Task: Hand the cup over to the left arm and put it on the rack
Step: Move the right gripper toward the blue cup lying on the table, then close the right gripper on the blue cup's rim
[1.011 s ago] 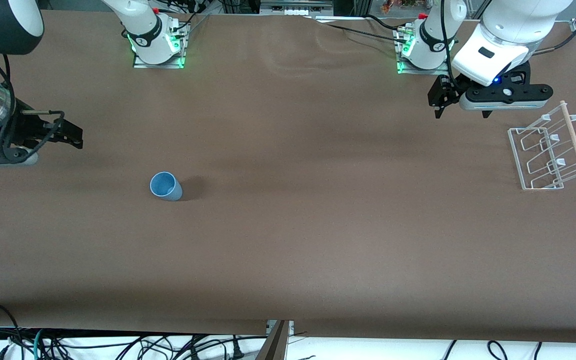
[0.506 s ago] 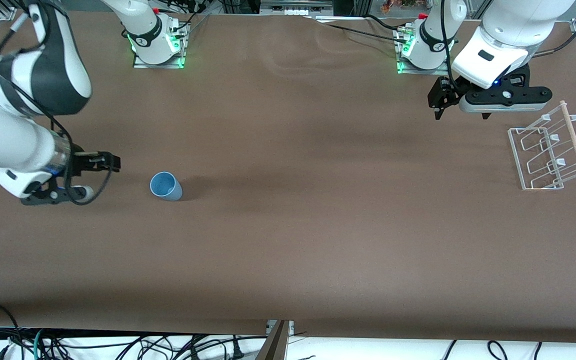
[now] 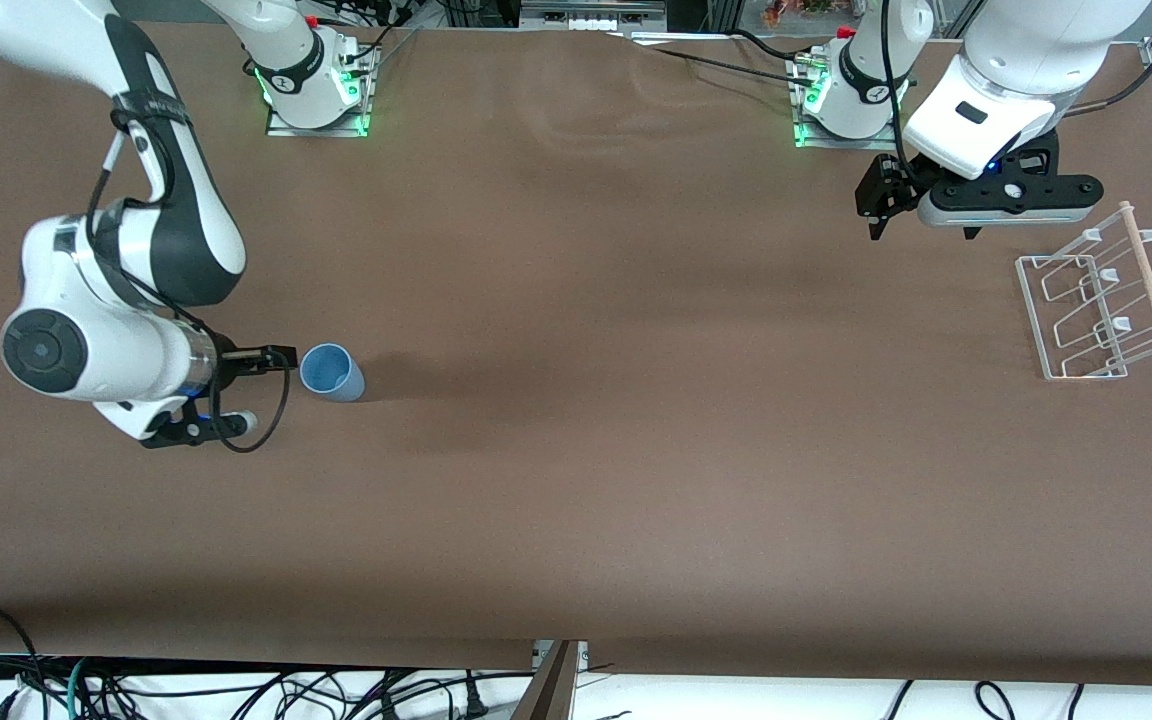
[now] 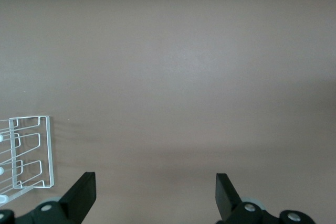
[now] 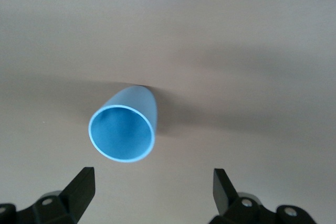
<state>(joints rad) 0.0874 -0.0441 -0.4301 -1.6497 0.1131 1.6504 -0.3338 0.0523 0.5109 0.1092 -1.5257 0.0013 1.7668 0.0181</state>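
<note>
The rack (image 3: 1101, 305) stood at the left arm's end. The left gripper (image 4: 152, 198) waited near it, jaws apart. The right gripper (image 5: 152, 195), jaws apart, was still well above the upright cup (image 3: 331, 372), apparently lined up for grasping.

Both arms are glossy white with black joint bands. The left arm (image 3: 1026, 60) has a boxy white wrist; the right arm (image 3: 126, 300) has a silver wrist cylinder and looped black cable.

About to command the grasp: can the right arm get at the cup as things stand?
Probably yes. The right gripper is open still well above the upright cup, on bare table, with nothing between them. The left gripper waits near the rack.
</note>
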